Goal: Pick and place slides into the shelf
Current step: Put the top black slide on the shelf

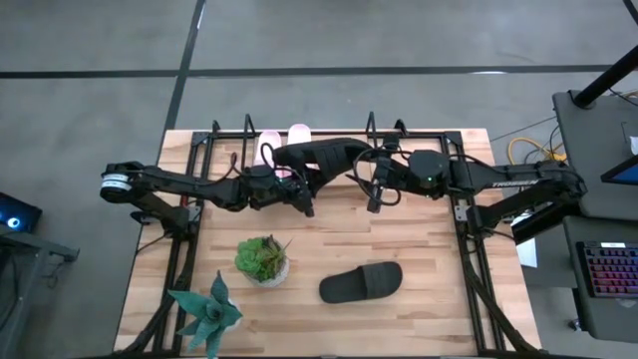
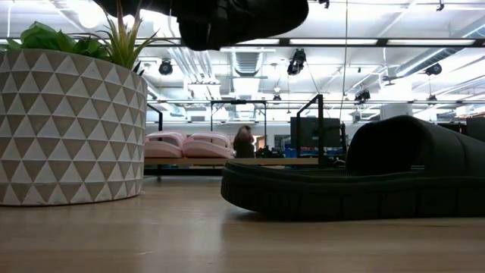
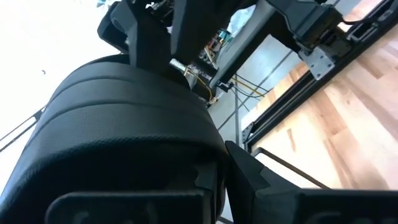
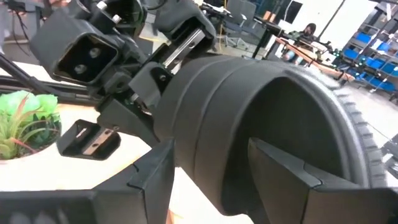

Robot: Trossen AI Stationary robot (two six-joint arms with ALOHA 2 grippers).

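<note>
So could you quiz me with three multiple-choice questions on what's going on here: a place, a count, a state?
1. Where does the free black slide lie?
A. on the shelf
B. on the table beside the potted plant
C. on the floor

2. How many pink slides sit on the shelf?
A. two
B. none
C. four

3. The other black slide is
A. on the table
B. on the shelf
C. held aloft between the left end effector and right end effector

Answers: B, the high view shows it on wood; A, a pair shows; C, both arms meet at it.
</note>
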